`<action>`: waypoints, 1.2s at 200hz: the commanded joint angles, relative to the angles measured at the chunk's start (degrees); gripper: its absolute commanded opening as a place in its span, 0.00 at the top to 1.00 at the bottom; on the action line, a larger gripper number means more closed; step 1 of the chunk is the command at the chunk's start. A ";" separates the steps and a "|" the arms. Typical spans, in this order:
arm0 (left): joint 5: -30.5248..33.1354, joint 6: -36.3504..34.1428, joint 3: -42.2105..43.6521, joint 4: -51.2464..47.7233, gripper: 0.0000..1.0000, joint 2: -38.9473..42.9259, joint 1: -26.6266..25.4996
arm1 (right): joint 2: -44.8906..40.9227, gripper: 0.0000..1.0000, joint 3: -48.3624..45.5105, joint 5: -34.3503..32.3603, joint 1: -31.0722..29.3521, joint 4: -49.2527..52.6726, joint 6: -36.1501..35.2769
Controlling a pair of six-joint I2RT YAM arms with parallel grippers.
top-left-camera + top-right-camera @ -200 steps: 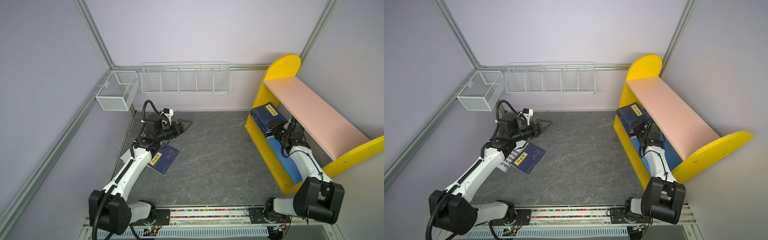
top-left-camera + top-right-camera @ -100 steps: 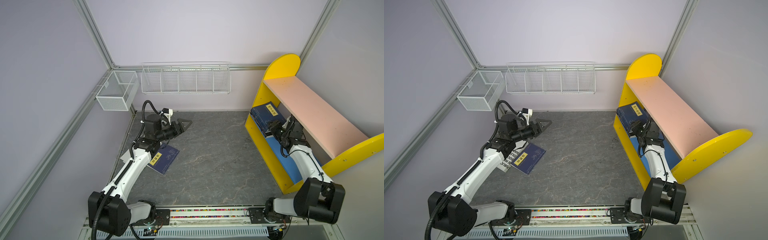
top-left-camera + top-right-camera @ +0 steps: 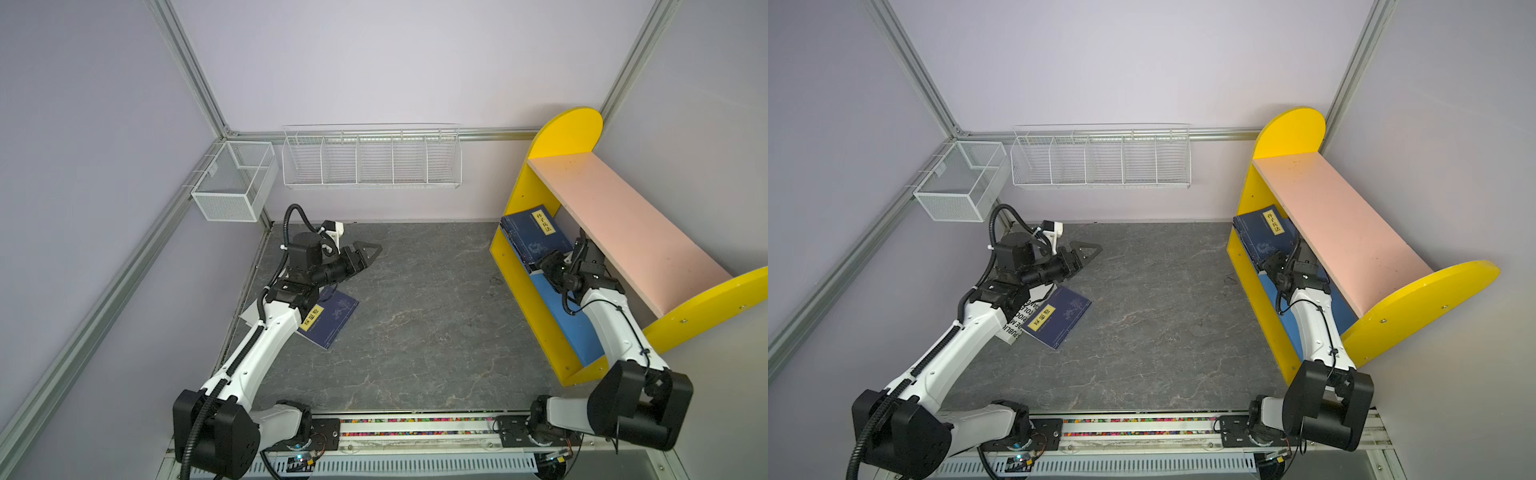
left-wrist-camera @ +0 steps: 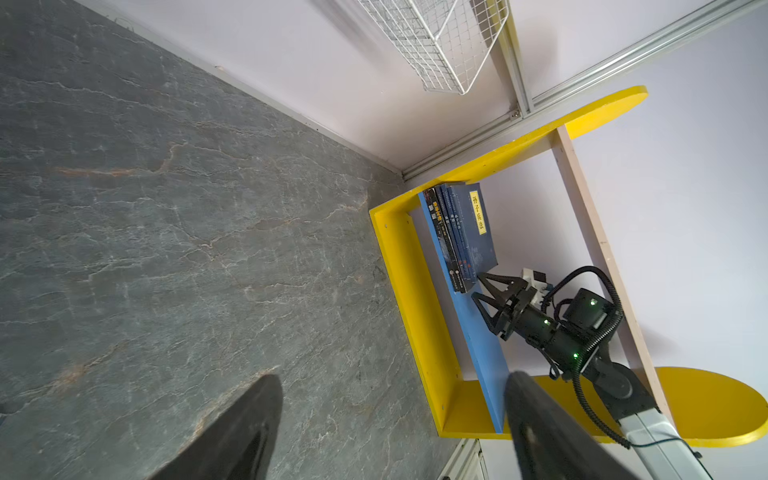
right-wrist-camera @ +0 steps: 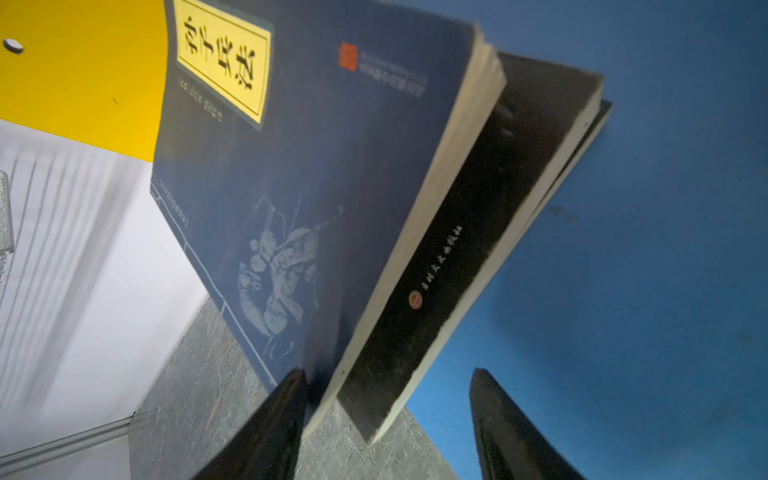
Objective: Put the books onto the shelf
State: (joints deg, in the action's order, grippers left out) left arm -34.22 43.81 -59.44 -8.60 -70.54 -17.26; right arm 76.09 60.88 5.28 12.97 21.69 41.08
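Observation:
Several books (image 3: 534,237) (image 3: 1264,237) lean against the far yellow side on the blue lower board (image 3: 557,307) of the shelf (image 3: 623,224). My right gripper (image 3: 546,266) (image 4: 477,285) is open at their near end. In the right wrist view, the corners of a navy book (image 5: 311,166) and a black book (image 5: 478,249) sit between its jaws, with a gap on one side. A navy book (image 3: 332,318) (image 3: 1061,316) lies on the floor over a white book (image 3: 1017,328), partly under my left arm. My left gripper (image 3: 368,253) (image 4: 390,395) hangs open and empty above the floor.
A white wire divided rack (image 3: 372,158) and a white mesh basket (image 3: 235,187) hang on the back wall and left frame. The arms' base rail (image 3: 415,428) runs along the front edge. The shelf's yellow front panel (image 3: 528,316) borders the floor on the right.
The right gripper's jaws have spread wider at the end of the shelved books. The left arm and the books on the floor have not moved.

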 commanded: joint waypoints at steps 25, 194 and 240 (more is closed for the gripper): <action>1.87 -1.43 1.66 -0.79 0.15 1.27 0.23 | -7.96 0.33 4.68 2.08 0.05 -10.69 -1.54; 0.77 1.73 5.99 4.34 0.16 -1.00 0.25 | -8.17 0.56 3.81 1.27 -0.04 -13.59 -0.77; 0.05 3.37 7.26 6.90 0.16 -2.23 0.23 | -8.41 0.45 3.37 0.92 -0.03 -16.16 -0.02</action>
State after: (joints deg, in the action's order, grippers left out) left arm -33.19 46.02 -53.06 -4.43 -71.77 -17.26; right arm 75.55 60.53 7.86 12.97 21.93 41.54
